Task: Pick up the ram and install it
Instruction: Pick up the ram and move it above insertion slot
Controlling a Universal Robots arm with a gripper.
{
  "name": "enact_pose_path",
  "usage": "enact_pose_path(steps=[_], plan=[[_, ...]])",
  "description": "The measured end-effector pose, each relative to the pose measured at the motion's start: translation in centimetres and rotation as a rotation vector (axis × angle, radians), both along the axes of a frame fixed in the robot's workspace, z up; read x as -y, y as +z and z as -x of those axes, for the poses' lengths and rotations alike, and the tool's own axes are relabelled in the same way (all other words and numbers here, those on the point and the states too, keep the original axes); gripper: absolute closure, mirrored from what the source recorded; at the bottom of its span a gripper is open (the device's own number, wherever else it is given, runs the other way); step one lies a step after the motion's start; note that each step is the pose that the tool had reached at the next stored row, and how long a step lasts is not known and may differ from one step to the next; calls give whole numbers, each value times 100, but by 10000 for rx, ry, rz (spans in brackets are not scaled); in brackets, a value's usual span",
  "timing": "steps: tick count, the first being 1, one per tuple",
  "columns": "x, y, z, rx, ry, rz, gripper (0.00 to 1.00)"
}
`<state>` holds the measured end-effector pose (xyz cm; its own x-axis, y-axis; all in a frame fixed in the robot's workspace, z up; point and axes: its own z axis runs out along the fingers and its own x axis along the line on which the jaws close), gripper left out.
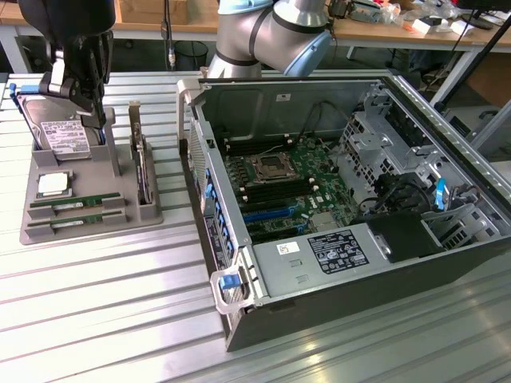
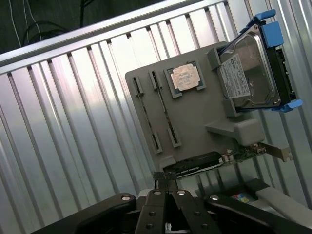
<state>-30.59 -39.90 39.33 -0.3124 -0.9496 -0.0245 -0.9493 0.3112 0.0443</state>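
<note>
Two green sticks are sitting on edge in the slots of the grey holder tray on the table. The ram we're after is one of them, lying just beside the silver processor chip and well apart from the open computer case. The tool is hanging above the tray with its fingers pressed together and nothing between them. The arm is reaching across from behind the case toward the exterior view's left, wrist pointing down, with the tool's dark body hovering over the hard drive end of the tray. I'm reading this as the approach to the pick. Doing it well is looking like spreading the fingers before dropping, squaring them across the thin board, taking it mid-length, and lifting straight up so it isn't snagging the slot or bumping the chip
</note>
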Motion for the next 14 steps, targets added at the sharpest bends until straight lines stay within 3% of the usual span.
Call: enact_pose_path(steps=[14], plan=[[0,0,0,0,1029,0,89]])
